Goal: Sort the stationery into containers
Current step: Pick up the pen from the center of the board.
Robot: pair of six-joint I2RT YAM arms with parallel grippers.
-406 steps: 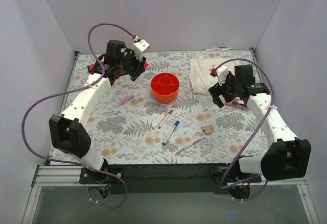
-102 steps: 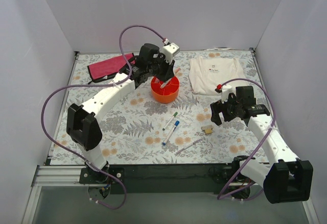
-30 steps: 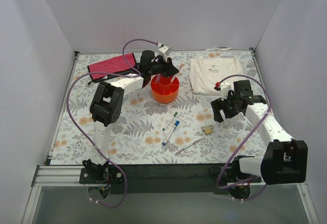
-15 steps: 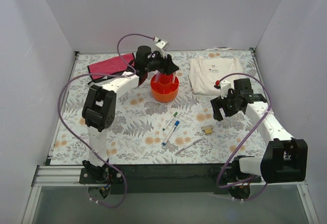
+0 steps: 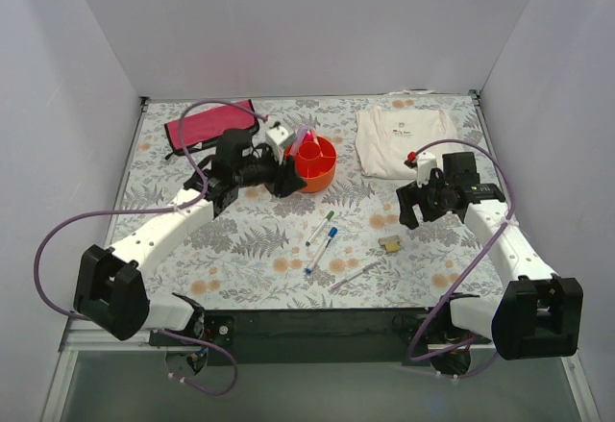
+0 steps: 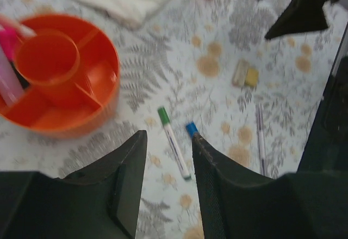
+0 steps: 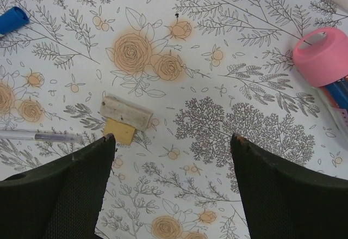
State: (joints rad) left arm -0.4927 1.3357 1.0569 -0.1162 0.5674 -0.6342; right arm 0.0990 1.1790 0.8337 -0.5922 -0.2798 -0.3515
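The orange-red tub [image 5: 325, 176] stands at mid-back, with a lilac highlighter [image 5: 301, 136] and a pink one [image 6: 7, 43] standing in it. My left gripper [image 5: 289, 180] is open and empty, just near-left of the tub [image 6: 81, 108]. The green-capped marker [image 5: 322, 222], blue-capped marker [image 5: 324, 246], grey pen [image 5: 356, 273] and tan block [image 5: 390, 243] lie on the table. My right gripper [image 5: 423, 209] is open and empty above the table, right of the tan block [image 7: 122, 116]. A pink lump [image 7: 325, 56] lies to its far right.
A folded white cloth [image 5: 399, 138] lies at the back right and a dark pink pouch [image 5: 207, 124] at the back left. White walls close in three sides. In the left wrist view the green marker [image 6: 173, 149] lies between the fingers, far below.
My left arm has pulled back from over the tub toward the near left, and its gripper now sits beside the tub. The right arm has barely moved.
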